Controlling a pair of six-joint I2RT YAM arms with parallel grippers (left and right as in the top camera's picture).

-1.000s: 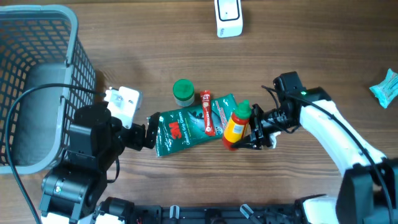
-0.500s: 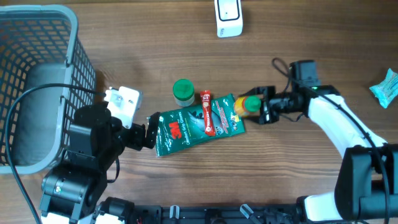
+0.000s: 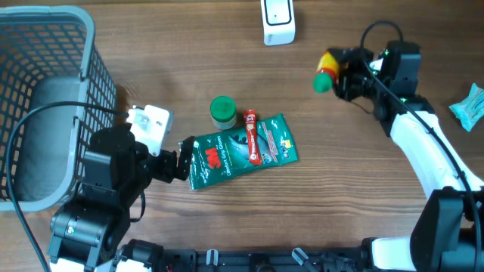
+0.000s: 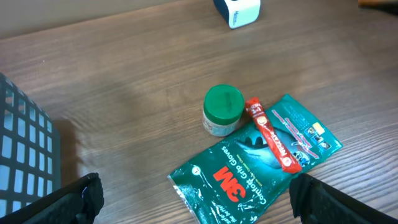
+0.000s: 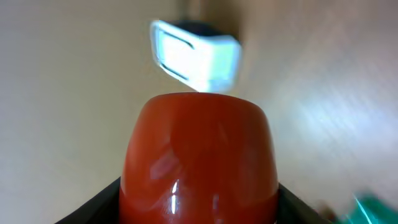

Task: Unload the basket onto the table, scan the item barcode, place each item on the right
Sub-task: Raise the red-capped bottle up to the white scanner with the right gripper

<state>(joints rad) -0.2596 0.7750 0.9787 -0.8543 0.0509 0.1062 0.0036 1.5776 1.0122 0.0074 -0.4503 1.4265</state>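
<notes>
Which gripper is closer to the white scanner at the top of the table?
Right. The right gripper, holding the bottle, is just right of the scanner; the left gripper is far below-left, open at the green pack.

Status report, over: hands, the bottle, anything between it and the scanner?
Right hand shut on bottle, pointed at scanner. Left hand open beside green packet. Nothing between bottle and scanner.

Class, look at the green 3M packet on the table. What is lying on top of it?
A red stick sachet lies across the green 3M packet, with one end overhanging the edge. Anything beneath the packet is hidden.
</notes>
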